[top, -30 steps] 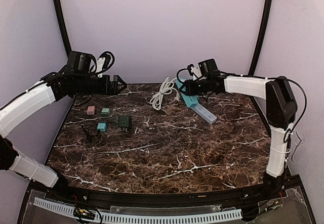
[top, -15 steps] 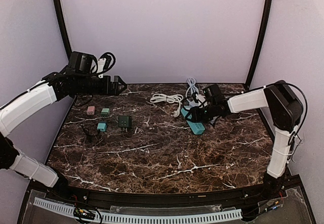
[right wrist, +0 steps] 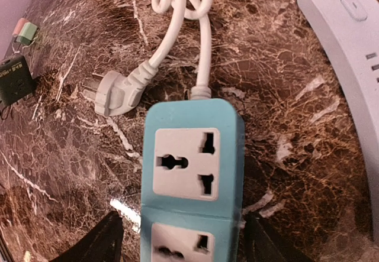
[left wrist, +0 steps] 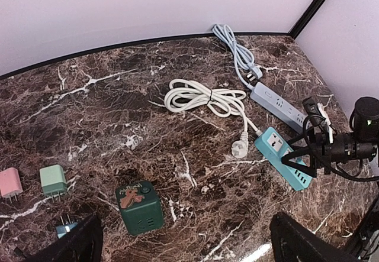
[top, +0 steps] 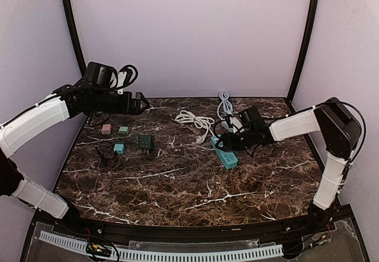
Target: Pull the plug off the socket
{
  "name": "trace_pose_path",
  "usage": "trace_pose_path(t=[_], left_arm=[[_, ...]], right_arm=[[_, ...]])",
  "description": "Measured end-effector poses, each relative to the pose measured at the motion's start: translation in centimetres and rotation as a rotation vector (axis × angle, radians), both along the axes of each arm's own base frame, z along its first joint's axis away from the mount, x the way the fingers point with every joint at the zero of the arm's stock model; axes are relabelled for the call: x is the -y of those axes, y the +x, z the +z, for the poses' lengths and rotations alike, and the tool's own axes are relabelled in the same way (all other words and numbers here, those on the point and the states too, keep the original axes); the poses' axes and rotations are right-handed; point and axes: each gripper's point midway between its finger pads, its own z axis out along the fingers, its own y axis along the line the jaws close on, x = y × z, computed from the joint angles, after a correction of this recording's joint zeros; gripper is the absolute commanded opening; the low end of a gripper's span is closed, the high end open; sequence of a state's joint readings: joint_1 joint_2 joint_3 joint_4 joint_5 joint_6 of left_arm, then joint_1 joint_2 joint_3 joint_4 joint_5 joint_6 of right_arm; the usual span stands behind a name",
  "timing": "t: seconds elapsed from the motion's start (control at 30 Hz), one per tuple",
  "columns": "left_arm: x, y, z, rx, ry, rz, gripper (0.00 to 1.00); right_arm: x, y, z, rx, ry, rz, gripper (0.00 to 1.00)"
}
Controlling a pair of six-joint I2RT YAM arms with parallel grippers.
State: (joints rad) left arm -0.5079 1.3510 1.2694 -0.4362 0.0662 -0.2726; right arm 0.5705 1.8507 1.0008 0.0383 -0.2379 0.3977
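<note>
The socket is a teal power strip (top: 227,154) (left wrist: 283,157) (right wrist: 190,179) lying flat on the marble table. Its two sockets in the right wrist view are empty. Its white cord ends in a white plug (top: 205,136) (left wrist: 240,149) (right wrist: 111,93), which lies loose on the table to the strip's left. My right gripper (top: 225,145) (left wrist: 301,159) (right wrist: 185,241) is open and straddles the strip, one finger on each side with a small gap. My left gripper (top: 142,101) (left wrist: 186,244) hangs open high over the table's left side, holding nothing.
A grey power strip (left wrist: 278,102) (right wrist: 349,49) with a pale blue cord (top: 224,103) lies behind the teal one. A dark green cube socket (top: 145,142) (left wrist: 138,207) and small pink (top: 106,129), green (top: 122,130) and teal (top: 119,148) adapters sit at the left.
My right arm brought the teal strip from the back forward and down onto the table, then its jaws widened off the strip. The left arm barely moved.
</note>
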Motion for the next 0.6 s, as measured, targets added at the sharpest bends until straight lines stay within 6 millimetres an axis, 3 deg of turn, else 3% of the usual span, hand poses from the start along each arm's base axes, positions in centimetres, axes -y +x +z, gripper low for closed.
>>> trace_pose_path(t=[0.23, 0.4, 0.6], left_arm=[[0.4, -0.2, -0.8, -0.015, 0.027, 0.000, 0.99], [0.3, -0.1, -0.8, 0.001, 0.040, 0.018, 0.99], [0.2, -0.2, -1.1, 0.005, 0.073, 0.030, 0.99]], right_arm=[[0.3, 0.0, 3.3, 0.083, 0.029, -0.012, 0.88], [0.5, -1.0, 7.5, 0.183, 0.077, 0.011, 0.99], [0.8, -3.9, 13.1, 0.328, 0.200, 0.092, 0.99]])
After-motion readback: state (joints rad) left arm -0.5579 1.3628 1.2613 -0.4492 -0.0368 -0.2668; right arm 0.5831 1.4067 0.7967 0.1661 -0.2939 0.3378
